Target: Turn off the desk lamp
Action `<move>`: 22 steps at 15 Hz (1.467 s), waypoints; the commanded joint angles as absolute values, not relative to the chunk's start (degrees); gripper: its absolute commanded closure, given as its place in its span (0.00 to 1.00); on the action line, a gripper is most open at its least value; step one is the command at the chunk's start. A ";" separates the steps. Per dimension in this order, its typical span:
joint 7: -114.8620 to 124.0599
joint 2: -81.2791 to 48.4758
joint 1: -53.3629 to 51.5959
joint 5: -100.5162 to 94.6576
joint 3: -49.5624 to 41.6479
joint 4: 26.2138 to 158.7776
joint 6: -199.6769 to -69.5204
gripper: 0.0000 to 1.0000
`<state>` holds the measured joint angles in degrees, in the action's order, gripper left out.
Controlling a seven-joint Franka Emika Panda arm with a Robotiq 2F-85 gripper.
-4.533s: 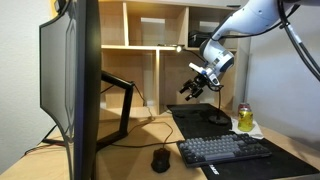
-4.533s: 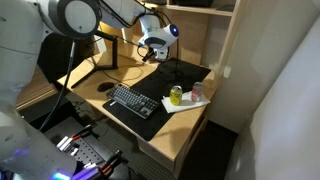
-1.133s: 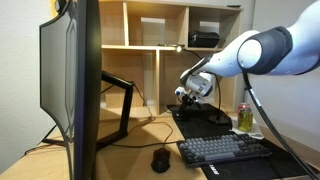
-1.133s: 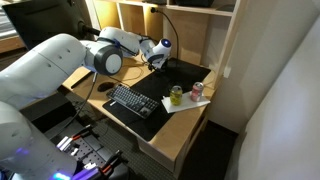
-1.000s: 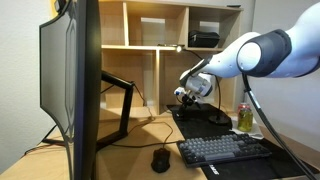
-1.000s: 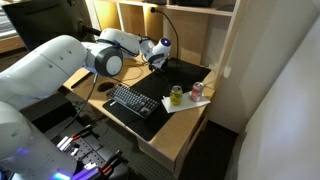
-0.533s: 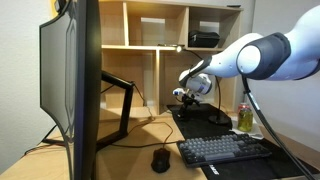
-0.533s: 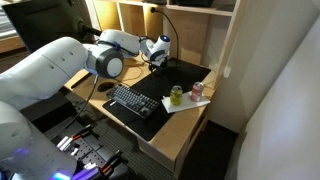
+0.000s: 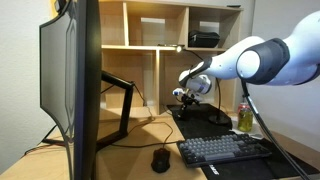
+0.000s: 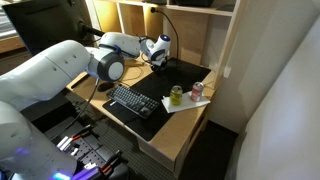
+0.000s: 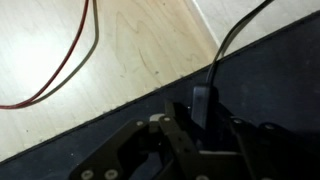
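The desk lamp stands at the back of the desk. Its round base [image 9: 218, 119] sits on the black mat, and its thin stem [image 10: 171, 30] curves up towards a warm glow on the shelf. My gripper [image 9: 181, 95] [image 10: 155, 57] hangs low over the mat's rear edge. In the wrist view a black cable carries a small oblong inline switch [image 11: 202, 105]. The gripper [image 11: 200, 128] straddles that switch with a dark finger close on each side. The picture is too dark to show whether the fingers touch it.
A large monitor [image 9: 70, 80] on an angular black stand [image 9: 122, 100] fills the near side. A mouse [image 9: 160, 158], a keyboard [image 9: 225, 150] and a green can [image 9: 244, 117] sit on the desk. A red cable [image 11: 85, 40] loops over the wood beside the mat [image 11: 275, 90].
The arm has moved down and sideways. The jaws have drawn in from wide open around the cable switch.
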<state>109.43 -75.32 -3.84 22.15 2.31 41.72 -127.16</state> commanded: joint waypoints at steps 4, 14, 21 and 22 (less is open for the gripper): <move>111.52 -78.57 -3.33 19.80 3.34 36.07 -124.54 0.95; 110.49 -79.76 -3.19 22.22 3.92 33.98 -122.82 0.24; 111.25 -79.68 -3.35 21.91 3.50 33.59 -121.42 0.92; 111.29 -79.69 -3.37 21.87 3.45 33.57 -121.37 0.98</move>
